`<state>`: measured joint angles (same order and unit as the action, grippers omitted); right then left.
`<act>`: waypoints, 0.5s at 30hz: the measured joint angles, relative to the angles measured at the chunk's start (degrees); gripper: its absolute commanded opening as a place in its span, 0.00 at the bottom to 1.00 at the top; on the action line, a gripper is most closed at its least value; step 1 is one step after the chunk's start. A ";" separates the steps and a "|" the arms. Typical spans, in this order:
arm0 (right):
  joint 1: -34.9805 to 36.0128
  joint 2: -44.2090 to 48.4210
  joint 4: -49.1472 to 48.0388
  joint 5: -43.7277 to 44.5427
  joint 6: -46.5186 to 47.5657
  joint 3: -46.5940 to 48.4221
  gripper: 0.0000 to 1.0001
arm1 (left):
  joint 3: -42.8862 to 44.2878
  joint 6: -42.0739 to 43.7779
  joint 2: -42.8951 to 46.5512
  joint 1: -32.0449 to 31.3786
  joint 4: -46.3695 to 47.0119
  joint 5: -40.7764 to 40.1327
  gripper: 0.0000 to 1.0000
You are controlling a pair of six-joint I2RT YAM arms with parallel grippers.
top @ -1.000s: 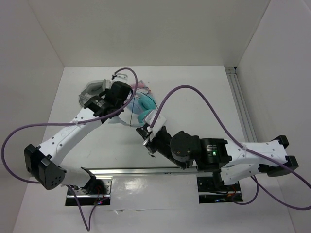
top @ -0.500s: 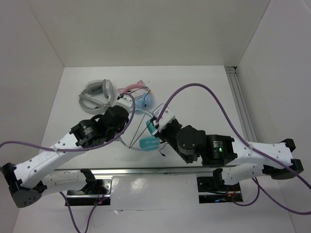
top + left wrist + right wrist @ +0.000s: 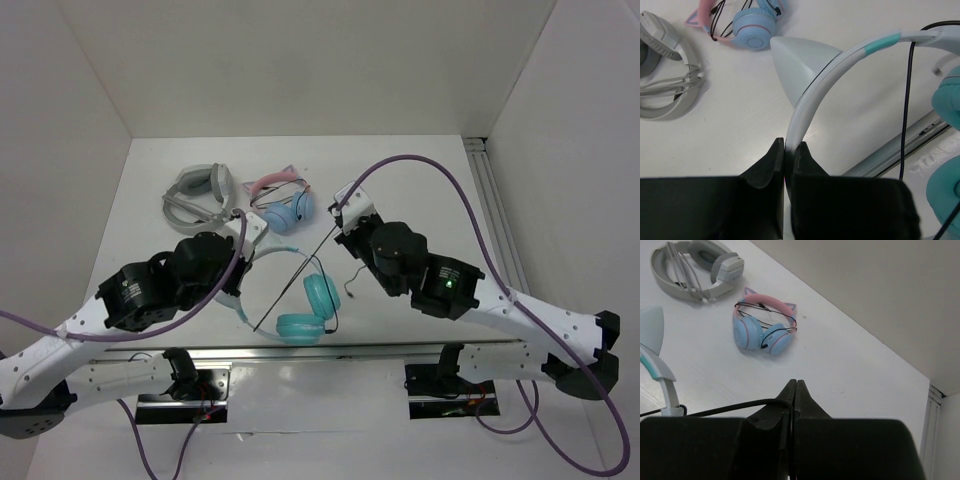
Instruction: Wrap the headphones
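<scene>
White table [image 3: 430, 180] now has the teal cat-ear headphones [image 3: 318, 293] pulled from the back to its near edge, with the left gripper [image 3: 785, 146] pinching the pale headband [image 3: 840, 65] and the right gripper [image 3: 795, 383] pinching the thin black cable [image 3: 300, 272] tight, ready for winding.

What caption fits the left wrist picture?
The left gripper pinches the cat-ear headphones, their black cable running alongside.
</scene>
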<state>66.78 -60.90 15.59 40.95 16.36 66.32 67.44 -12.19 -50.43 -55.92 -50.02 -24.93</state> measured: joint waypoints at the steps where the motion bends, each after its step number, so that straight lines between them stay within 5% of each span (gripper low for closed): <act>1: -0.98 0.37 -0.11 -1.38 0.07 -0.31 0.00 | 0.61 0.09 0.00 0.00 0.09 0.68 0.00; 15: -14.21 -2.03 -2.27 -19.43 -1.36 -3.13 0.00 | 5.16 1.53 2.08 -0.11 1.84 9.01 0.00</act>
<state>52.58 -62.94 13.32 21.52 15.00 63.20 72.60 -10.66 -48.36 -56.03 -48.18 -15.92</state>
